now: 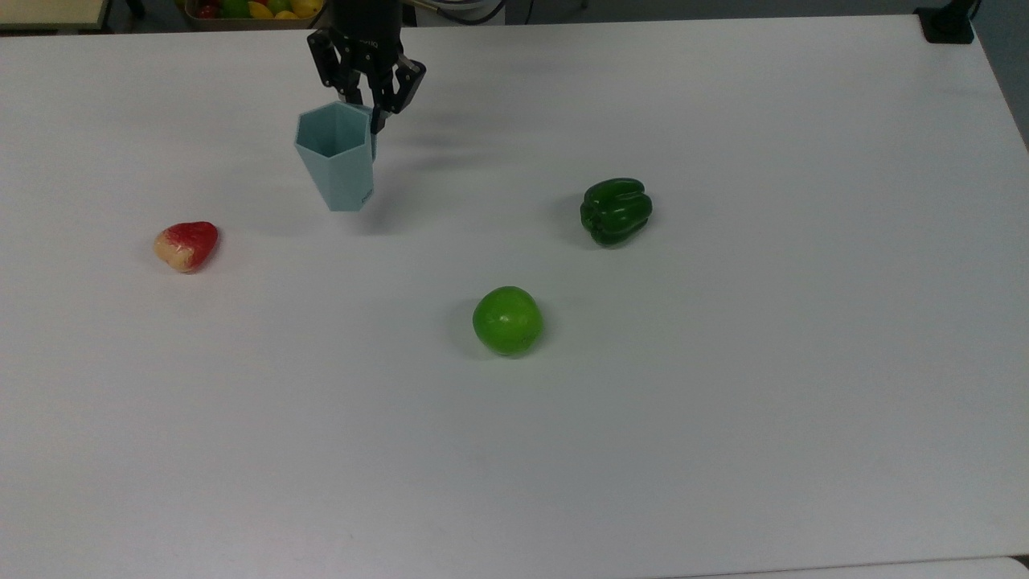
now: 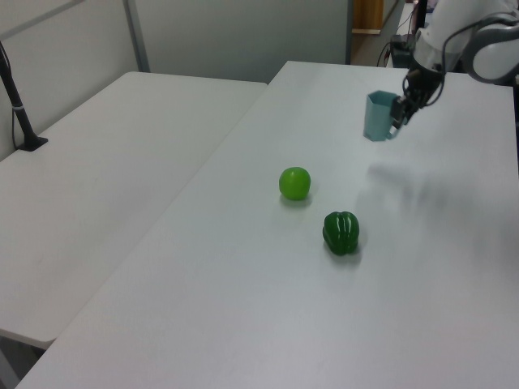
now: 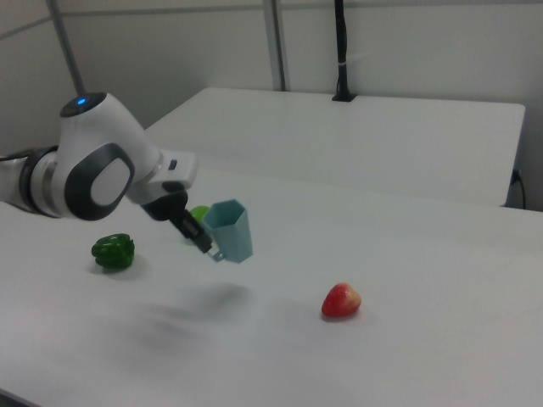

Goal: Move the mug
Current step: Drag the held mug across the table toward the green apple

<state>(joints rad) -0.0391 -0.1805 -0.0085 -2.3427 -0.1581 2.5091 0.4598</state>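
Hanging mug (image 1: 336, 165), seemingly empty, airborne

Arm (image 3: 97, 174): white glossy shells, rounded, with grey joint caps — one large grey disc on the elbow housing. Small blue light glows atop the white housing. End effector (image 1: 363, 76): black, angular linkage, two thin dark fingers (image 3: 202, 242). A black cable (image 1: 462, 10) loops off behind the wrist.
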